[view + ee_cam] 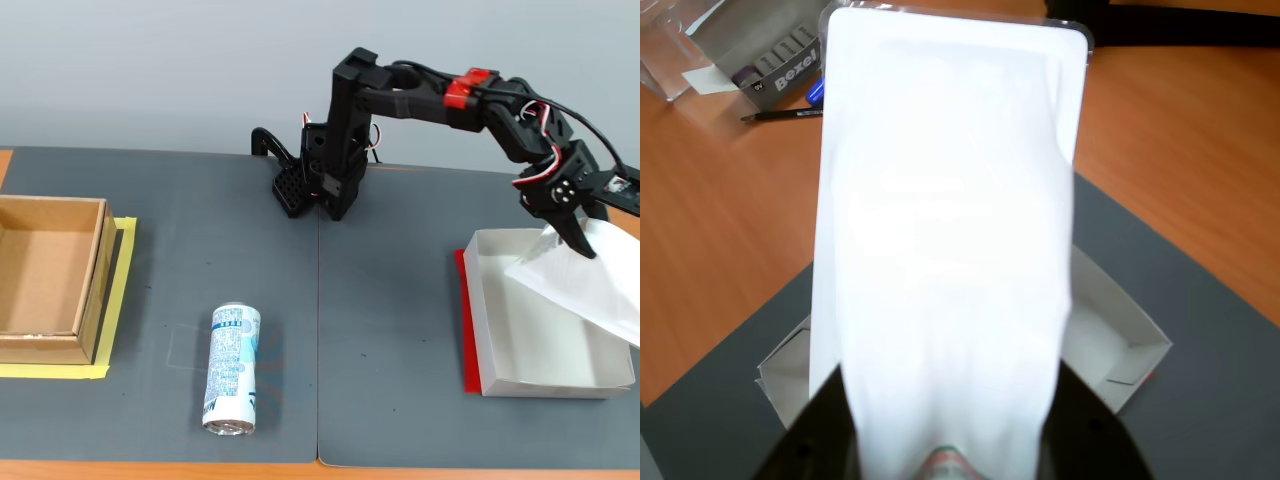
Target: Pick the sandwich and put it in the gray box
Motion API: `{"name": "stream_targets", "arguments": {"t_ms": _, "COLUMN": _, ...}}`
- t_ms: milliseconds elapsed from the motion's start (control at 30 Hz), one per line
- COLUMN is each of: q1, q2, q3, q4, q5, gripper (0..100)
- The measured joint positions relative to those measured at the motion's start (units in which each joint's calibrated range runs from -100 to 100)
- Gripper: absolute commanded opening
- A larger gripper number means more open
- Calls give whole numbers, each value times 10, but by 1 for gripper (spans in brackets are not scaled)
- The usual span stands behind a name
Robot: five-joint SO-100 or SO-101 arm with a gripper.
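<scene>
The sandwich (pixel 585 282) is a flat white plastic package, held tilted above the gray box (pixel 520 378) at the right of the fixed view. My gripper (pixel 570 232) is shut on the package's upper end. The package's lower end hangs over the box's right wall. In the wrist view the sandwich (pixel 945 240) fills the middle of the picture, with the black fingers (pixel 820 430) at the bottom on either side of it. The gray box (pixel 1130 340) shows beneath it, its low white walls sticking out left and right.
A blue-and-white can (pixel 232 368) lies on the dark mat at front centre. A brown cardboard box (pixel 45 280) on yellow tape stands at the left. The arm's base (pixel 325 180) is at the back. The wrist view shows a small carton (pixel 765 60) and a pen on the wood beyond.
</scene>
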Motion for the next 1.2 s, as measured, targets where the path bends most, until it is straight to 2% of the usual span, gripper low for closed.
{"name": "stream_targets", "arguments": {"t_ms": 367, "q1": -15, "q2": 101, "q3": -71, "q4": 0, "q5": 0, "gripper": 2}}
{"name": "stream_targets", "arguments": {"t_ms": 967, "q1": -11, "q2": 106, "q3": -73, "q4": 0, "q5": 0, "gripper": 3}}
{"name": "stream_targets", "arguments": {"t_ms": 1067, "q1": -10, "q2": 106, "q3": -73, "q4": 0, "q5": 0, "gripper": 12}}
{"name": "stream_targets", "arguments": {"t_ms": 1200, "q1": -10, "q2": 106, "q3": -73, "q4": 0, "q5": 0, "gripper": 34}}
